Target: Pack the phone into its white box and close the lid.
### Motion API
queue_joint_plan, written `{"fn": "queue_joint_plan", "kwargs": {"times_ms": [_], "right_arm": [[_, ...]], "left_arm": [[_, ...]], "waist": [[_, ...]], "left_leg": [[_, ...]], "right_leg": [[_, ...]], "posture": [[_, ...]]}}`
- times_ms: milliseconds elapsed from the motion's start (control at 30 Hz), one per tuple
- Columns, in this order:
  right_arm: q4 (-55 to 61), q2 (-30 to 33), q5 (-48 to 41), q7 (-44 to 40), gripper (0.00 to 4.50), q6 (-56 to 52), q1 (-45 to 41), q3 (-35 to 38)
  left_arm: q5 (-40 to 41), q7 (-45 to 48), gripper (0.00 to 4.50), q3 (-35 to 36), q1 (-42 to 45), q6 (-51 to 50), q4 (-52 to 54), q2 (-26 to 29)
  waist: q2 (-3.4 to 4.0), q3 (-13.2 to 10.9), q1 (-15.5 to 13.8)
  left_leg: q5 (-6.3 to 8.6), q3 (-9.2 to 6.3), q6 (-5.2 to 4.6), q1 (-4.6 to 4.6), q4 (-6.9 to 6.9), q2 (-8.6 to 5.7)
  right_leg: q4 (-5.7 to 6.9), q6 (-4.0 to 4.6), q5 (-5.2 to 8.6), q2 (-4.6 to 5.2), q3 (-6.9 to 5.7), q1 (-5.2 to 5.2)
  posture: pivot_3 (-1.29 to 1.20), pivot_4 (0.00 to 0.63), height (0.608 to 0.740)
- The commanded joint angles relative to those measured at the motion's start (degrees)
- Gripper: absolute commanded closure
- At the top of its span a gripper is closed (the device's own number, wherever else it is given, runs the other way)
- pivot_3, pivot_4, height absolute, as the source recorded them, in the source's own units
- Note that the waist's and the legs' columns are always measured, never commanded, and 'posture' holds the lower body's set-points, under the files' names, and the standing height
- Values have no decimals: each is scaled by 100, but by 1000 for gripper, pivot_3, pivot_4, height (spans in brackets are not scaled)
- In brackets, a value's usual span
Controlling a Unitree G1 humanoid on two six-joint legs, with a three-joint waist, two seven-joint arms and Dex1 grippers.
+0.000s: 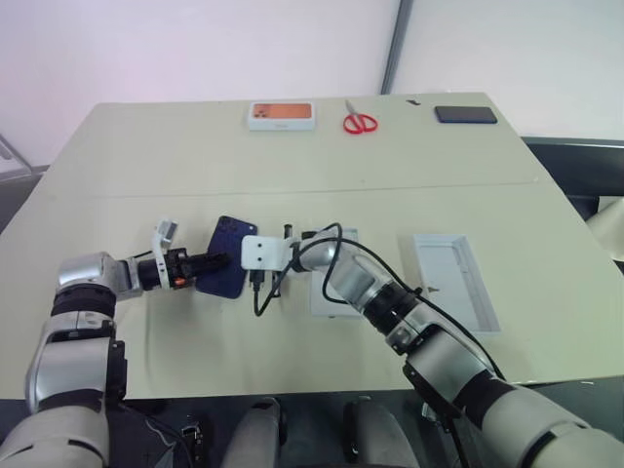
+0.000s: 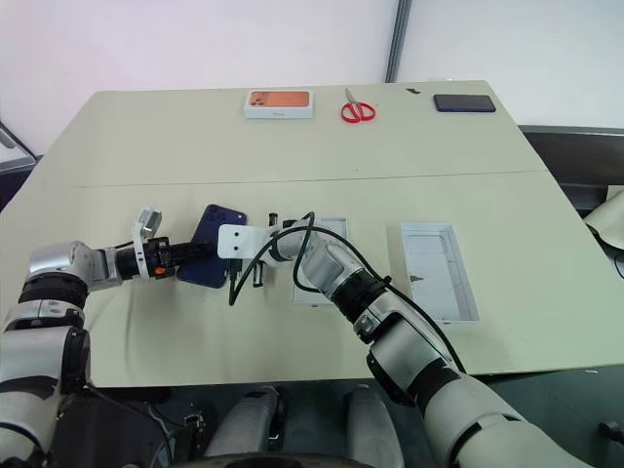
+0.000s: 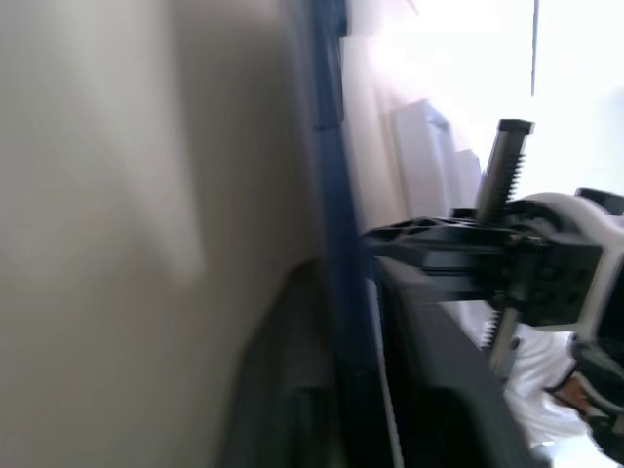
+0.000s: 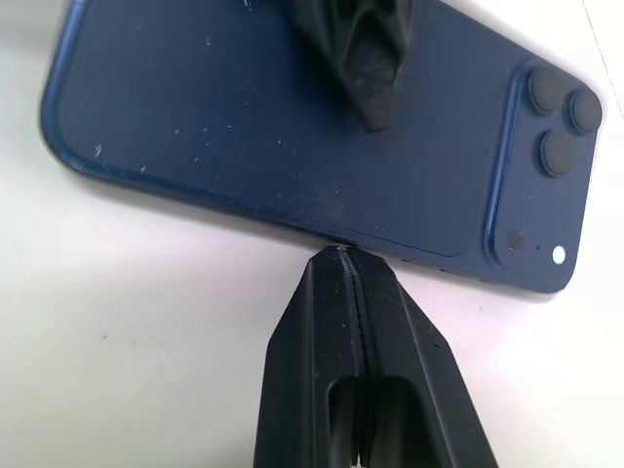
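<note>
Phone first, right under your nose: dark blue, slim, back up, its glossy skin speckled with dust and its square camera bump showing three round lenses at one end. You can see it lying on the pale table, towards the near edge and left of centre, angled with the camera end pointing away from you.

Your left gripper comes in from the left and has its two black fingers pinched on the near left edge of the phone; in the left wrist view you see the thin blue edge running between them, and in the right wrist view one finger lies flat over the phone's back. Your right gripper sits just on the opposite long edge, fingers pressed tightly together, tips right up against the phone's side, holding nothing.

Just right of your right wrist you have the white box, mostly hidden behind the arm. Further right lies the lid, open side up, well apart from the phone.

Look to the far edge now: a white box with an orange picture, red scissors beside it, and a small dark flat rectangle towards the right corner.
</note>
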State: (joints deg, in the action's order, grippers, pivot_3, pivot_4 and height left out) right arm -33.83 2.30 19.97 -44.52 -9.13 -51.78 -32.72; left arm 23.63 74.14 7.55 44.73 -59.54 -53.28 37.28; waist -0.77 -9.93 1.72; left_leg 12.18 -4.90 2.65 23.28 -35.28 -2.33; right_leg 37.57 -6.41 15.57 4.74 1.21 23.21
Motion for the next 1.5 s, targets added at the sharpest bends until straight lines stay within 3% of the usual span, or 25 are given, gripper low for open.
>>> {"fn": "queue_joint_plan", "kwargs": {"times_ms": [33, 233, 333, 600, 733, 867, 967, 1200, 1267, 1367, 1500], "right_arm": [[104, 35, 20, -36, 4500, -5, 14, 26], [140, 38, 21, -53, 4500, -26, 42, 24], [140, 48, 31, -27, 4500, -5, 32, 32], [314, 99, -150, -29, 4500, 6, 52, 221], [750, -3, -992, -105, 4500, 105, 108, 963], [1458, 112, -1920, -663, 4500, -545, 328, 1557], [2299, 526, -2494, -1121, 3605, -1252, 681, 1822], [4301, 1999, -2974, -2061, 99, -1842, 1743, 1558], [4735, 2409, -3190, -2317, 38, -2082, 1980, 1533], [4929, 3053, -2759, -2447, 38, -1618, 2260, 1289], [4867, 3387, -2494, -2346, 38, -1309, 2467, 1116]], "left_arm": [[-72, -38, 3783, -50, -70, -9, -58, 40], [-78, -98, 3783, 8, -95, 18, -129, 31], [-46, -140, 4477, 58, -120, 12, -140, 7], [81, -35, 4477, 154, -291, -46, 75, 69], [612, -326, 4477, 992, -395, 194, 448, -44], [1290, -690, 4477, 1621, -681, -391, 1486, -191], [2017, -1453, 4500, 2431, -861, -1511, 2210, -425], [2897, -2980, 4500, 3436, -1433, -2636, 3945, -1310], [3088, -3169, 4500, 3451, -1588, -2689, 4403, -1503], [3308, -3520, 4500, 3535, -1658, -2736, 4755, -1774], [3487, -3834, 4500, 3469, -1740, -2672, 4989, -1967]], "waist": [[0, 0, 43], [0, 0, 68], [0, 1, 70], [0, 1, 84], [-2, -2, 88], [-9, -8, 90], [-15, -11, 76], [-21, -15, 66], [-34, -22, 74], [-36, -22, 73], [-37, -23, 63]], "left_leg": [[0, 0, 0, 0, 0, 0], [0, -2, 0, 0, 4, 1], [0, -2, 0, -2, 4, 1], [0, -1, 1, -1, 4, 3], [0, -6, 1, 2, 6, 8], [-1, -16, 2, 13, 6, 15], [0, -21, 2, 20, 5, 21], [1, -12, -1, 20, 4, 14], [1, -12, -1, 19, 4, 14], [2, -10, 0, 17, 4, 16], [2, -7, 1, 16, 4, 14]], "right_leg": [[1, 0, 0, 0, 0, 1], [2, 0, 0, -1, 0, 2], [2, 0, 0, -1, -1, 1], [3, 0, 0, -2, 1, 4], [3, 0, 0, -2, 4, 11], [8, 1, 0, -3, 6, 27], [0, 1, 0, 1, 6, 25], [-4, -1, 0, 20, 7, 22], [-4, -1, 0, 17, 4, 22], [-4, -1, 0, 12, 6, 21], [-14, -1, 0, 15, 5, 15]], "posture": [[0, 150, 740], [0, 150, 740], [0, 150, 740], [0, 150, 740], [0, 150, 740], [0, 150, 740], [0, 150, 740], [0, 150, 740], [0, 150, 740], [0, 150, 740], [0, 150, 740]]}}
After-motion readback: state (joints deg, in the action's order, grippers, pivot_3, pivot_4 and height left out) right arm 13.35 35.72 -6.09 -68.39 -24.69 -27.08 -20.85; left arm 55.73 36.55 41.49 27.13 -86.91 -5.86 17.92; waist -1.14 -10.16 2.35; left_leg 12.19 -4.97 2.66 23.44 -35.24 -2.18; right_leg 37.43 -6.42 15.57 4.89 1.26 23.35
